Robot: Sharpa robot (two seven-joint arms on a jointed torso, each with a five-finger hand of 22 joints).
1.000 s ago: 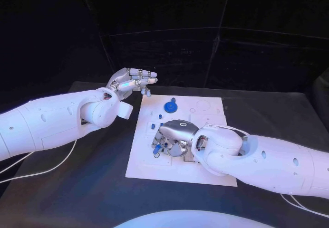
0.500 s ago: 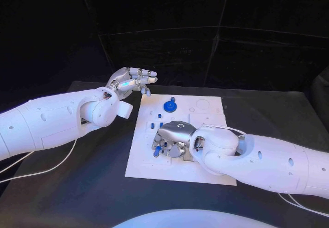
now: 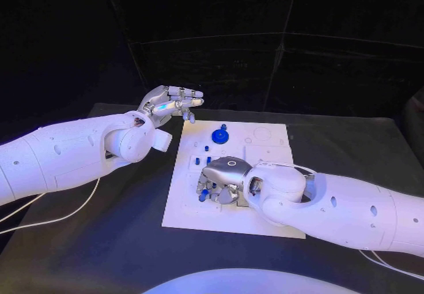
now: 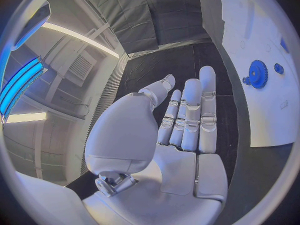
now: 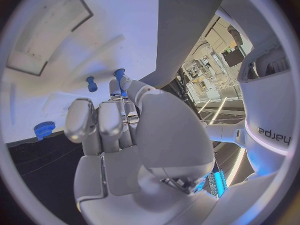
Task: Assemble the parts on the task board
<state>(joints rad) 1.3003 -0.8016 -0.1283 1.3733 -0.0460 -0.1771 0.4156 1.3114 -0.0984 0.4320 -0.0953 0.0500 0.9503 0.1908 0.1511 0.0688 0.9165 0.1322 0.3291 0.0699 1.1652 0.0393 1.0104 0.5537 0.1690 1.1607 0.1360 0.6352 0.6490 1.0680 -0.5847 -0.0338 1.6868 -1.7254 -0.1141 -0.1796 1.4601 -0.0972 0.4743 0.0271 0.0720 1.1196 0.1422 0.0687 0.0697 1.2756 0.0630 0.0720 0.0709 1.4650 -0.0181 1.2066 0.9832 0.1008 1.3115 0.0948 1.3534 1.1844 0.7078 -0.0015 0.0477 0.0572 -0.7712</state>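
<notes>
The white task board point(image 3: 265, 214) lies mid-table. My right hand point(image 3: 221, 179) is down on its near-left part, fingers curled and fingertips closed around a small blue peg point(image 3: 204, 195) that stands against the plate. In the right wrist view the same peg point(image 5: 119, 75) pokes out past my right hand point(image 5: 125, 135). My left hand point(image 3: 172, 101) hangs above the table off the board's far-left corner, fingers straight and side by side, holding nothing; the left wrist view shows its bare palm point(image 4: 181, 145). A blue gear point(image 3: 220, 135) sits at the board's far end.
Small blue pegs point(image 3: 207, 148) stand in the board between the gear and my right hand. Another peg point(image 5: 92, 83) and a round blue piece point(image 5: 42, 130) are near my right fingers. Black table point(image 3: 106, 245) surrounds the board. A white cable point(image 3: 62, 214) trails under the left arm.
My right hand has shifted slightly toward the board's left edge and lower over the peg. The left hand has hardly moved.
</notes>
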